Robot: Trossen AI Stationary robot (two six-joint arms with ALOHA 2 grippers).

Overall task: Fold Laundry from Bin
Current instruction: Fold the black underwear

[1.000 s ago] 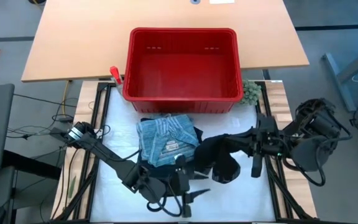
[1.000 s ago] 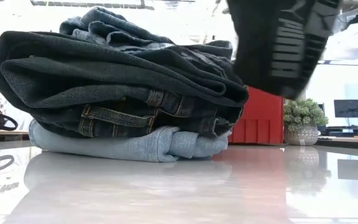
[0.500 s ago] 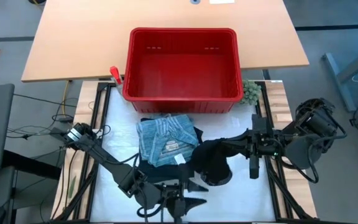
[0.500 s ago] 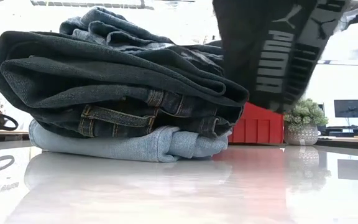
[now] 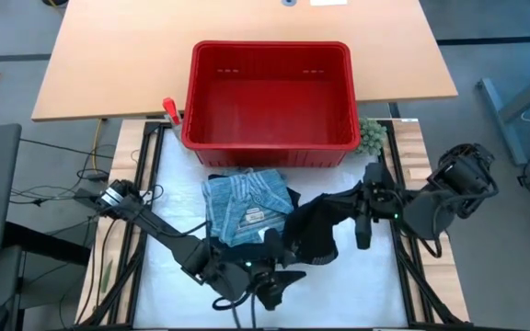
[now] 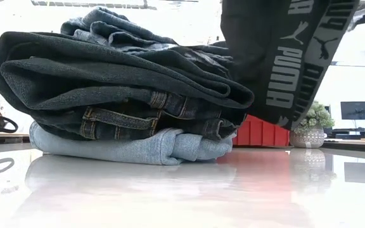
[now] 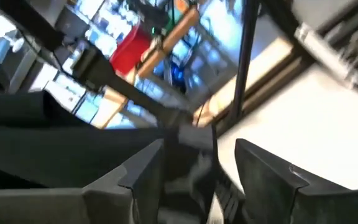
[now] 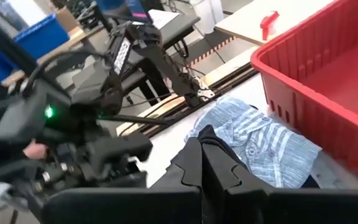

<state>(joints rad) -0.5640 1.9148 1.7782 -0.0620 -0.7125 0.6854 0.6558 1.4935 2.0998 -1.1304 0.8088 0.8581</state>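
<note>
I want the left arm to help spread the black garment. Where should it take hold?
Probably the free lower edge of the black garment, approached from the left tool side. The right tool pinches its other end, so the cloth hangs slack between them beside the folded pile.

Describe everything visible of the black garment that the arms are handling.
The black garment is soft dark fabric with a grey band printed with repeated PUMA lettering and cat logos, seen in the low view. It hangs bunched above the white table surface, just right of the folded pile. The right gripper is shut on one edge of it. The left gripper is at its near lower edge, fingers apart, with dark cloth between them.
</note>
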